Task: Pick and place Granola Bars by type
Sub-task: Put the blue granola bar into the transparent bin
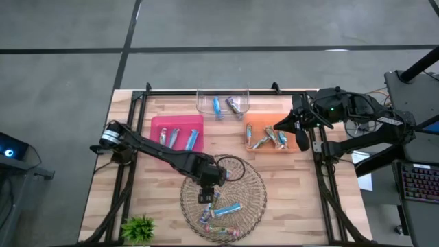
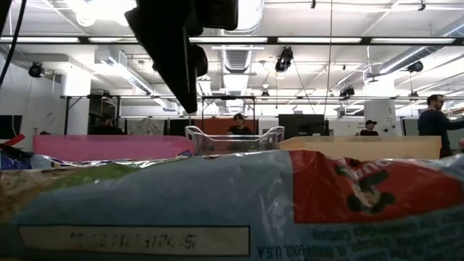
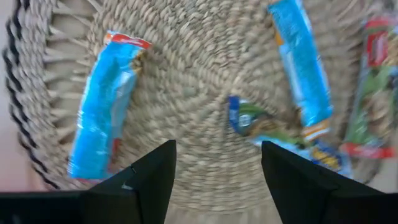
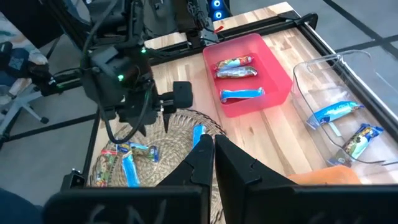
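The high view looks straight down on the whole bench [image 1: 288, 185]. The low view sits at bench level, pressed against a bar wrapper [image 2: 232, 210], facing the room. The left wrist view hangs close above the wicker basket [image 3: 186, 62], which the right wrist view also sees from farther off.

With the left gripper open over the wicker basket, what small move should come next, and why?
Probably a short descent onto one bar. The left gripper hangs open and empty above the wicker basket, where granola bars lie loose, none between its fingers. The right gripper, shut, waits near the orange tray.
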You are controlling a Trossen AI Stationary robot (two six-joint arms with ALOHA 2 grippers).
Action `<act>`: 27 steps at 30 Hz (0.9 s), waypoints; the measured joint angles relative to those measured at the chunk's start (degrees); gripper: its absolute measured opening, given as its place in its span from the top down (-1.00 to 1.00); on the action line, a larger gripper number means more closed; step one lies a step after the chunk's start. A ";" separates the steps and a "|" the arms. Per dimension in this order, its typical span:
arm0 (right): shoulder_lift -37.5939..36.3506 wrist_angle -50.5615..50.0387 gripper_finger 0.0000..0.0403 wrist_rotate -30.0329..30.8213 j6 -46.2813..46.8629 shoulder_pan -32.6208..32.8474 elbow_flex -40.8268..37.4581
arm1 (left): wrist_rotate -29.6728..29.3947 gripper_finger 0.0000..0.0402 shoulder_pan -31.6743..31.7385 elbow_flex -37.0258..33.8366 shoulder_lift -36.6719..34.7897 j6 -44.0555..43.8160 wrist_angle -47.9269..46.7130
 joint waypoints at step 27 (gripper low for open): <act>0.00 -0.02 0.96 0.51 -6.15 -0.04 0.00 | -0.96 -0.06 -6.16 6.13 0.63 -73.98 0.78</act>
